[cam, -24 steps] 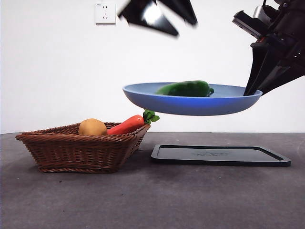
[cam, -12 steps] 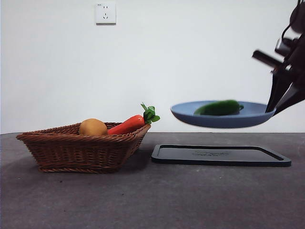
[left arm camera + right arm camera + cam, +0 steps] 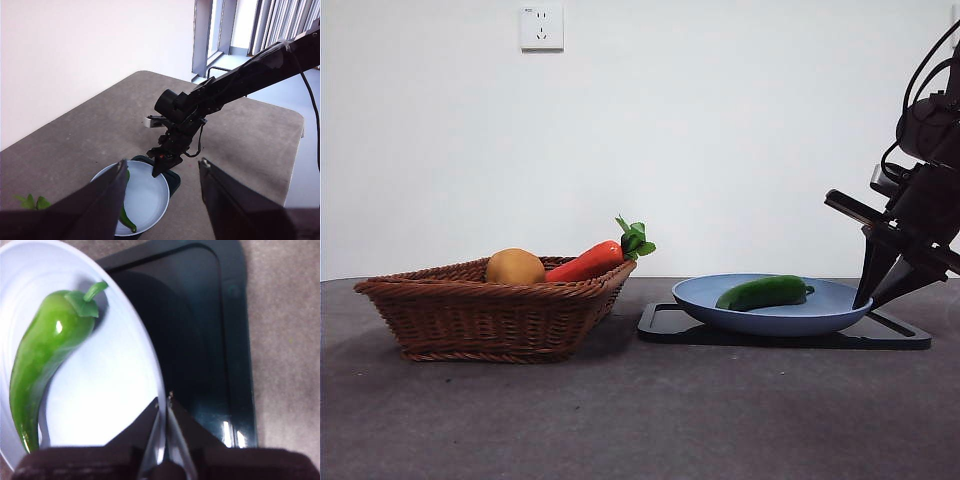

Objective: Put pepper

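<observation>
The glossy green pepper (image 3: 765, 292) lies on a blue plate (image 3: 830, 302) that rests on the black tray (image 3: 660, 325). My right gripper (image 3: 865, 298) comes in from the right and is shut on the plate's right rim. In the right wrist view the shut jaws (image 3: 163, 401) pinch the plate's edge (image 3: 115, 390), with the pepper (image 3: 47, 355) on it and the tray (image 3: 200, 340) beneath. My left gripper (image 3: 161, 164) is open and empty, high above the table. Its view shows the plate (image 3: 147, 197) and the right gripper (image 3: 157, 172) below.
A brown wicker basket (image 3: 490, 310) stands at the left with an orange carrot (image 3: 585, 263) and a round yellow-brown fruit (image 3: 515, 266) in it. A wall outlet (image 3: 541, 27) is behind. The table's edge shows in the left wrist view.
The plate with the pepper has moved right and down onto the black tray, carried by the right gripper. The dark left gripper at the top has left the front view.
</observation>
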